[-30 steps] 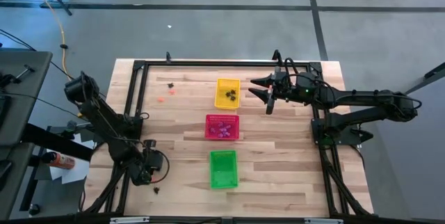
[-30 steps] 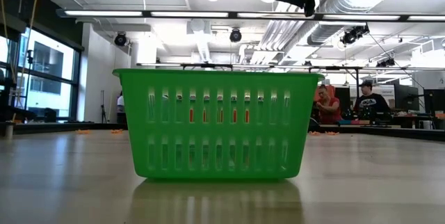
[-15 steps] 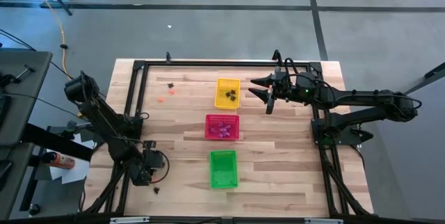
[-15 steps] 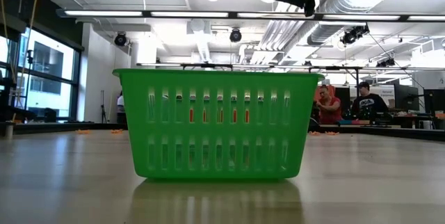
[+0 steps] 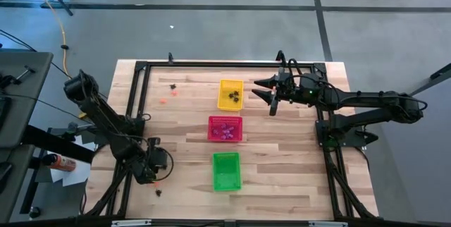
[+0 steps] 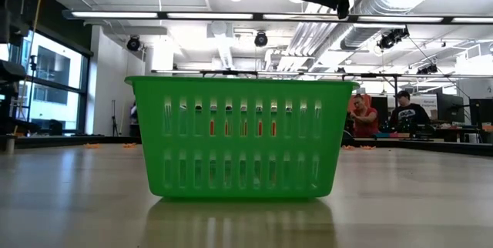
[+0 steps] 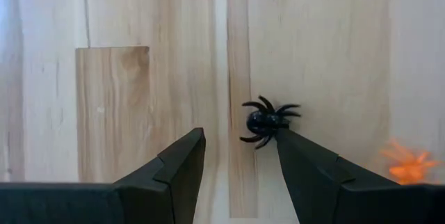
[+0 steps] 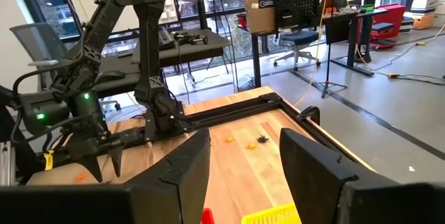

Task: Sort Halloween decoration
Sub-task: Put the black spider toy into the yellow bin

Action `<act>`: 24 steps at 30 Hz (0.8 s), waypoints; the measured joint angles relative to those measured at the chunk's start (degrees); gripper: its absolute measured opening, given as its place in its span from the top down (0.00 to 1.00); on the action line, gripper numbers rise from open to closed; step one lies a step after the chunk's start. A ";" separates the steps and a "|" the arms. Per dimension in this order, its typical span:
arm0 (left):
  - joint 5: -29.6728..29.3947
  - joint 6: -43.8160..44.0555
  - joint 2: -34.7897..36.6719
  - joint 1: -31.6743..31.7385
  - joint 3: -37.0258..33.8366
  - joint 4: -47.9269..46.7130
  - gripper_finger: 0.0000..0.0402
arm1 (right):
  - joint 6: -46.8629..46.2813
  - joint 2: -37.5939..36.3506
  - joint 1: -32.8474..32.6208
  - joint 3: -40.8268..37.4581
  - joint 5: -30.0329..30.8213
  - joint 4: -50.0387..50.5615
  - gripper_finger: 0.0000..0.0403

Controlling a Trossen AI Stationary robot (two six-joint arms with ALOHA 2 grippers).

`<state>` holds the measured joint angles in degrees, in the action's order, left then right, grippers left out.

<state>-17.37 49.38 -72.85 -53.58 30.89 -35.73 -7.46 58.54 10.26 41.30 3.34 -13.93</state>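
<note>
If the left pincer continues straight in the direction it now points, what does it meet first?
Probably the bare wooden table: the open left pincer points down at it. The black spider sits at one fingertip, not centred in the gap. Depth is unclear.

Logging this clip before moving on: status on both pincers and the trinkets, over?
Left pincer open, low over the wood table, small black plastic spider at one fingertip. Right pincer open, beside the yellow mesh basket. Nothing in the way.

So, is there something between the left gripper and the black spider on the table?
Nothing visible. The left gripper is open just above the bare wood, and the black spider lies right at one fingertip. An orange trinket lies off to the side.
</note>
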 joint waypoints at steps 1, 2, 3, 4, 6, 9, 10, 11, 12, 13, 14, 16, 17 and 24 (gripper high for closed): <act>0.19 -0.81 -0.33 0.00 0.00 0.20 0.57 | 0.00 0.00 -0.01 0.00 -0.01 0.03 0.58; 0.32 -1.48 -0.70 0.00 0.00 0.47 0.57 | 0.00 0.00 -0.02 0.00 -0.01 0.09 0.58; 0.44 -1.54 -1.07 0.00 0.00 0.76 0.57 | 0.00 0.00 -0.01 0.00 -0.01 0.17 0.58; 0.43 -1.56 -1.42 -0.05 0.00 1.14 0.57 | 0.00 0.00 -0.02 0.00 -0.01 0.18 0.58; 0.42 -1.57 -2.26 -0.18 0.02 1.46 0.57 | 0.00 0.00 0.00 0.00 -0.01 0.36 0.58; 0.21 -1.60 -3.86 -0.20 0.03 1.93 0.57 | 0.00 0.00 0.00 0.00 -0.01 0.75 0.58; -0.02 -1.59 -4.31 -0.20 0.09 2.67 0.57 | 0.00 0.00 -0.01 0.00 -0.01 0.89 0.58; -0.13 -1.59 -4.79 -0.19 0.18 3.42 0.57 | 0.00 0.00 0.00 0.00 -0.01 0.96 0.58; -0.30 -1.59 -5.23 -0.20 0.22 3.98 0.57 | 0.00 0.00 -0.01 0.00 -0.01 0.97 0.58; -0.40 -1.59 -5.58 -0.20 0.24 4.39 0.57 | 0.00 0.00 0.00 0.00 -0.01 0.94 0.58; -0.61 -1.59 -5.93 -0.20 0.28 4.63 0.57 | 0.00 0.00 -0.01 0.00 -0.01 0.96 0.58; -1.14 -1.54 -6.32 -0.20 0.28 4.96 0.57 | 0.00 0.00 0.00 0.00 -0.01 0.96 0.58; -1.58 -1.56 -6.50 -0.20 0.27 5.17 0.57 | 0.00 0.00 -0.01 0.00 -0.02 0.97 0.58; -4.29 -1.52 -8.10 -0.22 0.24 6.40 0.57 | 0.00 0.00 0.00 0.00 -0.03 1.01 0.58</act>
<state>-21.66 47.86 -80.95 -53.80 31.13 -29.32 -7.46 58.54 10.26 41.30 3.31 -12.93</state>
